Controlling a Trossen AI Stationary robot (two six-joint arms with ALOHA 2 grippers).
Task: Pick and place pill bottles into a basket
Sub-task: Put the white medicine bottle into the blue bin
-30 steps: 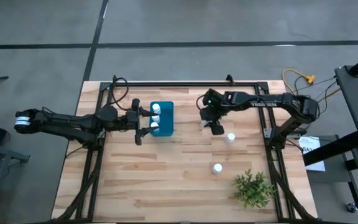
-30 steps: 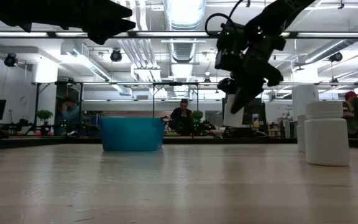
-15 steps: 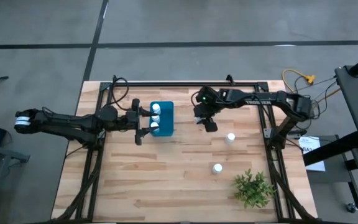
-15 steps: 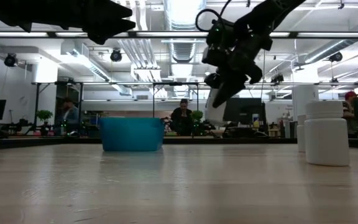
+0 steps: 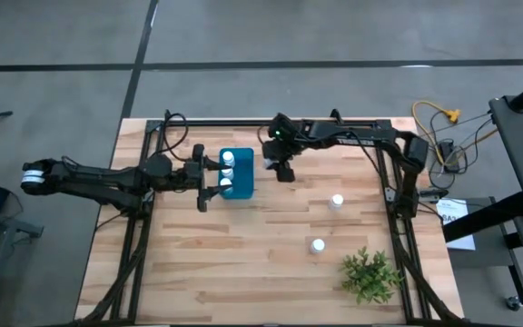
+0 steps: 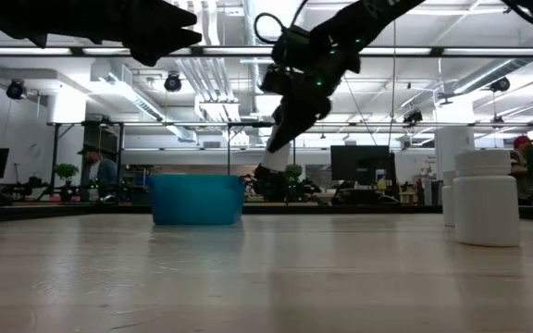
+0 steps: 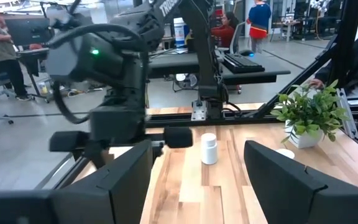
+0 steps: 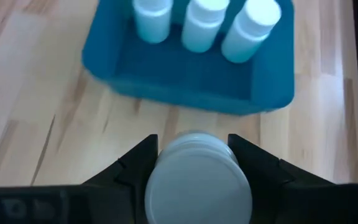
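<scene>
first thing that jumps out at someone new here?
The right claw, shut on a white pill bottle, hangs in the air just right of the blue basket, which holds three bottles in a row. The left claw waits open on the basket's left; two more bottles and a plant stand to the right.

Carried bottle [image 8: 197, 180] cut off by picture edge, left pincer [image 5: 209, 182] fingertips — too small to read
</scene>
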